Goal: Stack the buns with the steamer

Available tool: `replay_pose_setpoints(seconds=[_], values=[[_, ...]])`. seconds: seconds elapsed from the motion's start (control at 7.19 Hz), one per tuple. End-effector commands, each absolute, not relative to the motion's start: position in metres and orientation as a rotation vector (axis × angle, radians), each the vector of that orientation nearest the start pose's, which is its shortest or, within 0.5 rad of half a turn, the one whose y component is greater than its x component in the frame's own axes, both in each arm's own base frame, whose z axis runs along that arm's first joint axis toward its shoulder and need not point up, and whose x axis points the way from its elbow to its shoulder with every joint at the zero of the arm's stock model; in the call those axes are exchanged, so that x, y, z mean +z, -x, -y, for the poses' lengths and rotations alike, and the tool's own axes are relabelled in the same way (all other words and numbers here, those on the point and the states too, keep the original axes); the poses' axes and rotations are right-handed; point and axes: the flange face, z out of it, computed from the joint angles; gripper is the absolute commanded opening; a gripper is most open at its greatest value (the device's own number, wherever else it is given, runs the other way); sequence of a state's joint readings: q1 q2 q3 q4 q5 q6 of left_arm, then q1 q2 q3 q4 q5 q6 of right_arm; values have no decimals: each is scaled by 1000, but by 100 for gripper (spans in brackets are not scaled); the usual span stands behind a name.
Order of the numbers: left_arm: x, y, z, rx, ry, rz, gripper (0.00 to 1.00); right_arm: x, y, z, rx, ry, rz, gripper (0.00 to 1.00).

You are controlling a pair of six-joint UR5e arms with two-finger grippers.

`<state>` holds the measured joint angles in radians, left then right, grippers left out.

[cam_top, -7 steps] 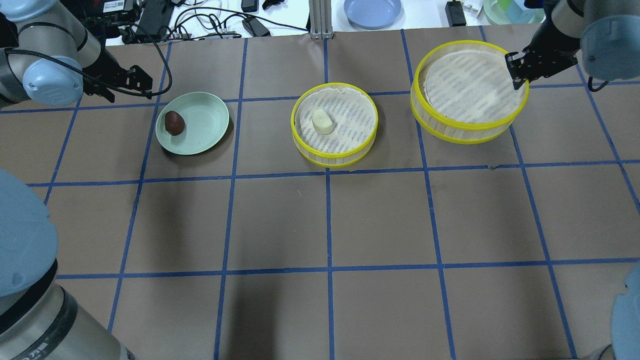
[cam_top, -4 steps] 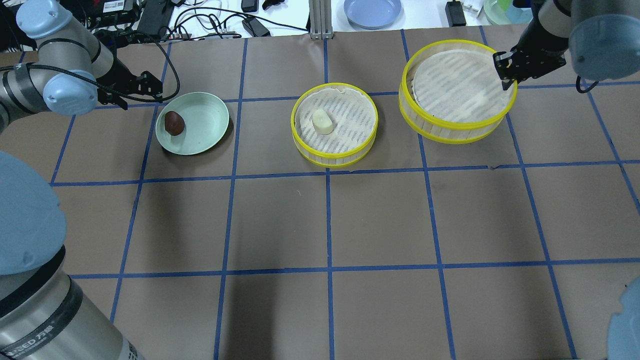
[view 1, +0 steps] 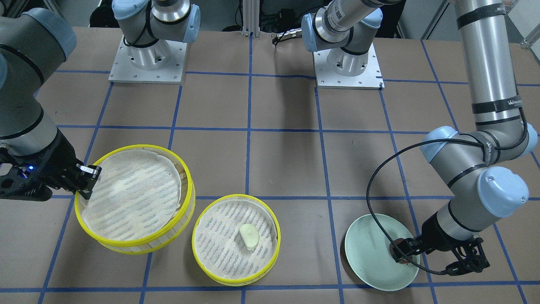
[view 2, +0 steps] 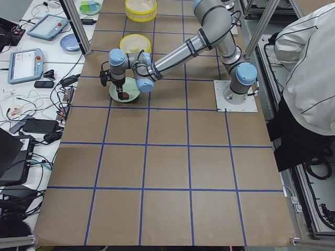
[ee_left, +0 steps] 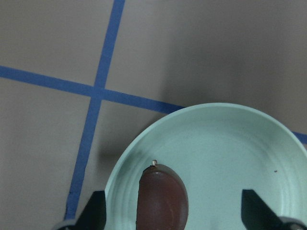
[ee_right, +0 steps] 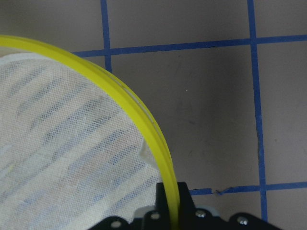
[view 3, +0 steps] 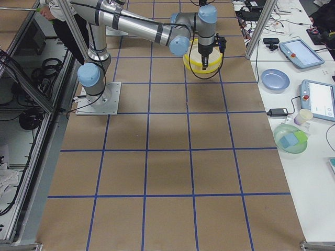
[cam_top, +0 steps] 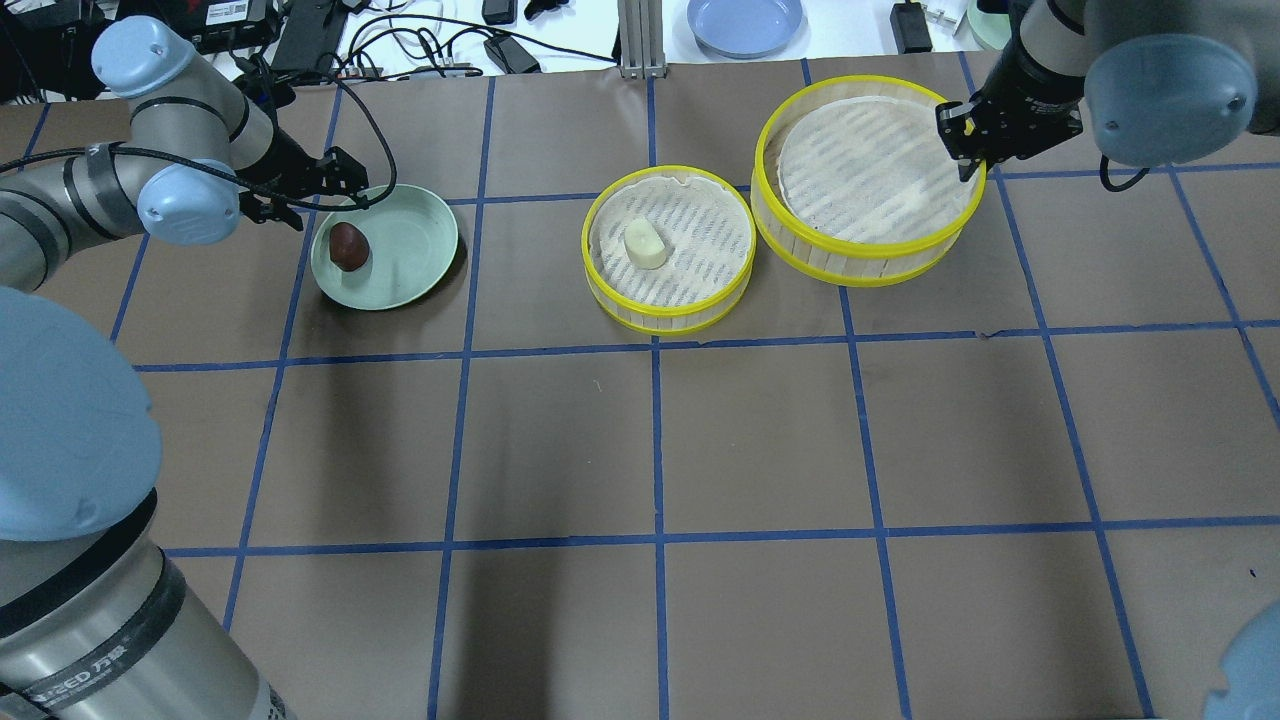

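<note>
A dark reddish-brown bun (cam_top: 348, 246) lies on a pale green plate (cam_top: 415, 240) at the left. My left gripper (cam_top: 335, 187) is open just over it; in the left wrist view its fingers (ee_left: 94, 211) stand either side of the bun (ee_left: 162, 199). A cream-white bun (cam_top: 645, 244) lies in the middle steamer tier (cam_top: 700, 255). My right gripper (cam_top: 968, 150) is shut on the yellow rim (ee_right: 139, 124) of the second, empty steamer tier (cam_top: 860, 170). It holds that tier lifted and tilted, its edge close to the middle tier.
A blue plate (cam_top: 745, 22), cables and an aluminium post (cam_top: 640, 40) lie along the table's far edge. Blue tape lines grid the brown table. An operator (view 2: 309, 78) stands beside the robot's base. Both arm bases (view 1: 348, 63) are bolted at the robot's side.
My right gripper has carried the empty steamer tier leftward, up to the tier holding the cream bun. My left gripper has moved right, from beside the plate to over the brown bun.
</note>
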<state>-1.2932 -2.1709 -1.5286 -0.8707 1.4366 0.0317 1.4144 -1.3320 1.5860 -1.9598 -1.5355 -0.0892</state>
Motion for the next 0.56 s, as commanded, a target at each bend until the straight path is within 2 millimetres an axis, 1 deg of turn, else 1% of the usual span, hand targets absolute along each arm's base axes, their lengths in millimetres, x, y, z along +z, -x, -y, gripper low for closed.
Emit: replay_pose_setpoints(seconds=[0.0,0.14,0.28,0.42], values=[[200,-44,698,-229,382,-3227,94,397,-55,602,-220,-111,-3111,0],[193,-44,698,-211,386,-3228,89,397,-60,601,-212,-120,-3109,0],[190,-44,697,-201,382,-3230,64,399,-65,600,-216,-132,-3107,0],[185,-43,695,-180,374,-3233,31,400,-78,597,-215,-130,-3104,0]])
